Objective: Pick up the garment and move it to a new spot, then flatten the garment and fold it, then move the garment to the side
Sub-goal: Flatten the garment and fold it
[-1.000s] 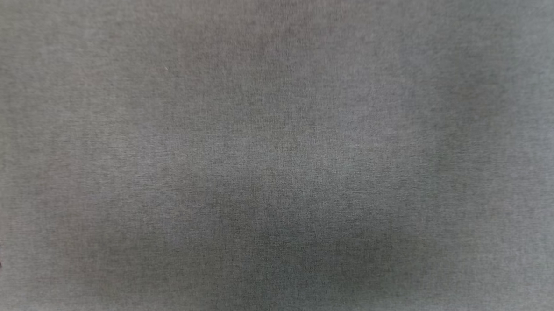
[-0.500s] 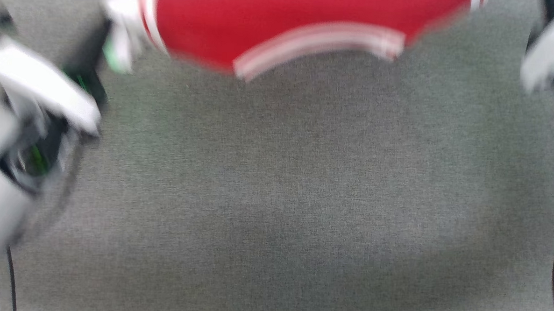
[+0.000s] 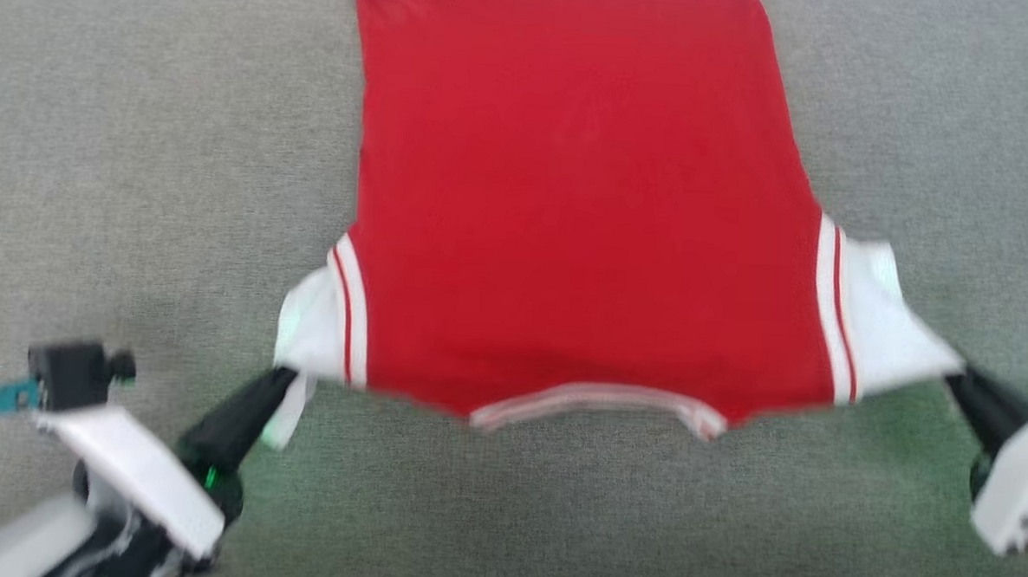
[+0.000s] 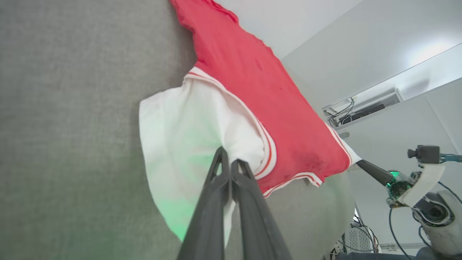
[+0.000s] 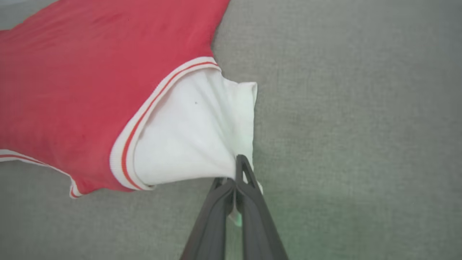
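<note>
Grey surface (image 3: 96, 131) holds the garment (image 3: 570, 196), long axis running straight away from you. Your left gripper (image 3: 280, 381) clamps left sleeve (image 3: 308, 332), right gripper (image 3: 953, 377) clamps right sleeve (image 3: 886, 322).

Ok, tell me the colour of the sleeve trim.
Red-and-white striped trim, clearest in the right wrist view.

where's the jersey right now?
The jersey is spread over the grey surface mid head view, neck nearest the robot, one white sleeve pinched by the left gripper, the other by the right gripper.
</note>
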Robot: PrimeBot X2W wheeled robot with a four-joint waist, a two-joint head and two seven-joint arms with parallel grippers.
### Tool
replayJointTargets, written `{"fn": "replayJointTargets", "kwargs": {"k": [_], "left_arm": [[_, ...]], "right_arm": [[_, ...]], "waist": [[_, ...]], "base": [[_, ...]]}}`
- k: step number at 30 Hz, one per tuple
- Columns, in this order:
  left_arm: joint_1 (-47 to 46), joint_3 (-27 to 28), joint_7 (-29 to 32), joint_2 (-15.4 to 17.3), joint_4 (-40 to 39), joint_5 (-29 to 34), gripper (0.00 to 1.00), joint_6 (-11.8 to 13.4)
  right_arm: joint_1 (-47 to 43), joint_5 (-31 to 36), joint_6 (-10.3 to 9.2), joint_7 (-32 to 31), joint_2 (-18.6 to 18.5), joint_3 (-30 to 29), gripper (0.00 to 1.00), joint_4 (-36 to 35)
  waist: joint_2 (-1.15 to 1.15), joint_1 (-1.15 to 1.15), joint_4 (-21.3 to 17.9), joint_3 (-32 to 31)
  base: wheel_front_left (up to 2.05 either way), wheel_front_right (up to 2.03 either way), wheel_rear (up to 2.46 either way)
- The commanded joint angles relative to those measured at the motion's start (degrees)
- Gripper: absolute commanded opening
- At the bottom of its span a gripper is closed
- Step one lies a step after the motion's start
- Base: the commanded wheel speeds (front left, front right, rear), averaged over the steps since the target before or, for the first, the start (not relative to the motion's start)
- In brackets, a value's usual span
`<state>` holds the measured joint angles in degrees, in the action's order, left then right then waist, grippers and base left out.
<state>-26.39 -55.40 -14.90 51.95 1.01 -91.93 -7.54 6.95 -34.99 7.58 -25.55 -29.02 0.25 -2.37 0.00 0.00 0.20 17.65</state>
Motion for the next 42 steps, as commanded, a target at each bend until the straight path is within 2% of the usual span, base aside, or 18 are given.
{"fn": "replayJointTargets", "kwargs": {"k": [1, 11, 16, 20, 25, 35, 36, 37, 38, 42], "left_arm": [[1.9, 0.4, -0.3, 0.9, -0.6, 1.0, 0.0, 0.1], [17.3, 7.3, -0.4, 5.2, -8.4, 3.0, 0.0, 0.1], [21.3, 9.9, -0.4, 4.9, -10.7, 4.8, 0.0, 0.1], [19.4, 8.4, 0.5, 1.9, -9.3, 5.9, 0.0, 0.1], [16.9, 6.5, 2.4, -1.7, -5.4, 5.8, 0.0, 0.1], [14.5, 4.8, 2.3, -4.3, -1.0, 6.2, 0.0, 0.1], [14.4, 4.6, 2.3, -4.4, -1.0, 6.3, 0.0, 0.1], [14.2, 4.5, 2.1, -4.4, -1.1, 6.4, 0.0, 0.1], [14.0, 4.5, 1.9, -4.4, -1.2, 6.4, 0.0, 0.1], [13.3, 4.1, 1.6, -4.5, -2.0, 7.2, 0.0, 0.1]], "right_arm": [[-2.2, -0.4, -0.16, -1.5, 0.7, -1.0, 0.0, -1.8], [-19.2, -2.3, -0.17, -15.3, 5.9, -8.6, 0.0, -17.3], [-22.2, -2.8, -0.16, -18.3, 8.0, -10.8, 0.0, -22.6], [-20.5, -2.5, -0.14, -19.5, 8.4, -8.8, 0.0, -21.3], [-17.3, -2.1, -0.11, -20.3, 7.5, -5.5, 0.0, -15.8], [-14.1, -1.1, -0.11, -16.9, 5.9, 0.3, 0.01, -7.3], [-13.8, -0.8, -0.11, -16.4, 5.5, 0.4, 0.35, -7.2], [-13.5, -0.7, -0.11, -15.8, 5.3, 0.2, 0.9, -7.3], [-13.2, -0.7, -0.12, -15.4, 5.0, -0.3, 1.0, -7.6], [-11.7, -1.0, -0.11, -15.2, 3.7, -4.7, 1.0, -10.7]], "waist": [[0.0, 0.0, 0.2, -0.2], [0.0, 0.0, 1.0, -1.0], [0.0, 0.0, 1.2, -0.3], [0.0, 0.0, 1.4, 0.1], [0.0, 0.0, 1.5, 0.2], [0.0, 0.0, 1.9, 1.1], [0.0, 0.0, 2.0, 1.1], [0.0, 0.0, 2.1, 1.2], [0.0, 0.0, 2.2, 1.2], [0.0, 0.0, 3.2, 1.7]], "base": [[0.0, 0.0, 0.0], [0.0, 0.0, 0.0], [0.0, 0.0, 0.0], [0.0, 0.0, 0.0], [0.0, 0.0, 0.0], [0.0, 0.0, 0.0], [0.0, 0.0, 0.0], [0.0, 0.0, 0.0], [0.0, 0.0, 0.0], [0.0, 0.0, 0.0]]}}
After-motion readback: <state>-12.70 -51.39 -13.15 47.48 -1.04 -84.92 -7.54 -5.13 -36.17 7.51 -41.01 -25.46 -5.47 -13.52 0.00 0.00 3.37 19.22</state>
